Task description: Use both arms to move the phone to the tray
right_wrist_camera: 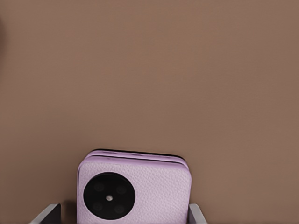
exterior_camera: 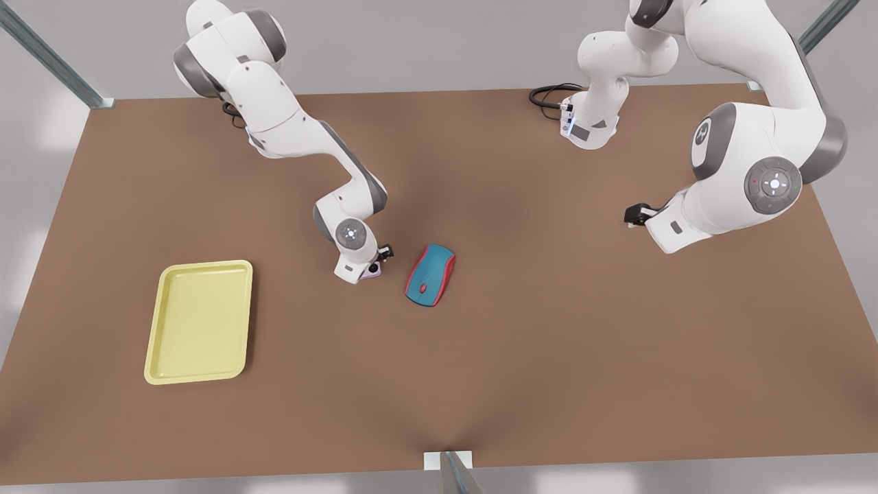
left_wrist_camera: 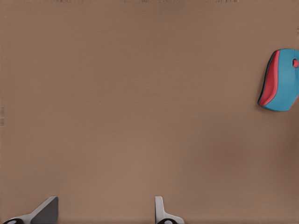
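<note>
Front view: a brown table (exterior_camera: 549,343) carries a pale yellow tray (exterior_camera: 199,321) toward nine o'clock, lying flat with nothing in it. A teal-and-red mouse (exterior_camera: 430,275) sits near the centre. Just beside it, on its nine o'clock side, one white arm reaches down to the table, and a sliver of the lilac phone (exterior_camera: 374,270) shows at its tip. This arm is judged to be the right one, since the right wrist view has the phone between its fingers; the right gripper (exterior_camera: 374,264) is therefore at the phone. The left gripper (exterior_camera: 634,215) hangs above the table toward three o'clock, well apart from phone, mouse and tray, and waits.

Left wrist view: the left gripper's two fingertips (left_wrist_camera: 46,212) are spread wide over bare table, holding nothing. The mouse lies farther off.

Right wrist view: the phone (right_wrist_camera: 140,191) lies camera side up on the table, with one finger (right_wrist_camera: 49,213) on each side of it. The fingers bracket the phone closely; whether they press on it cannot be told.

Progress: judged early. The phone is on the table, well apart from the tray. Lifting, carrying, any hand-over and the placing remain.
</note>
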